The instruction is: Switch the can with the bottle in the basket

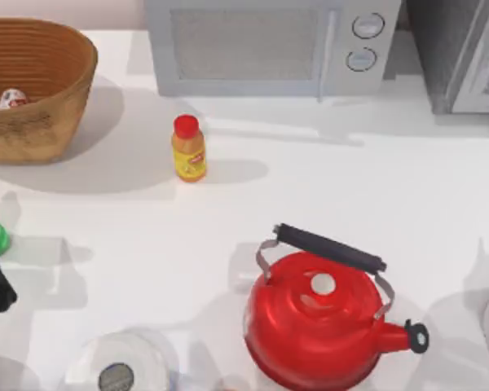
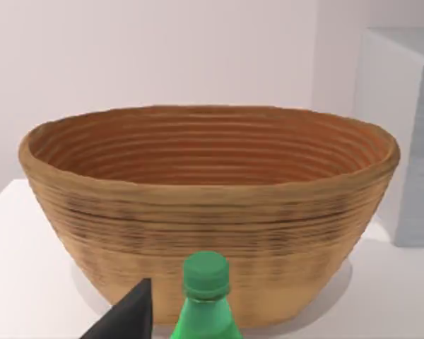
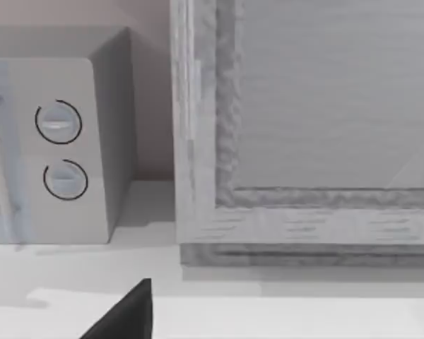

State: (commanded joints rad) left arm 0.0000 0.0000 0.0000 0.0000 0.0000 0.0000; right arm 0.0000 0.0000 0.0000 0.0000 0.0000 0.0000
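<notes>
Bright, even light; soft shadows fall rightward across the white table (image 1: 326, 179).

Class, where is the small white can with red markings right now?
In the top view, the can lies inside the wicker basket at the table's far left corner.

the basket (image 2: 212, 212) is rough woven wicker with ribbed walls; the bottle (image 2: 205, 304) is smooth green plastic; the red kettle (image 1: 314, 330) is glossy; the table (image 1: 350, 195) is matt white.
</notes>
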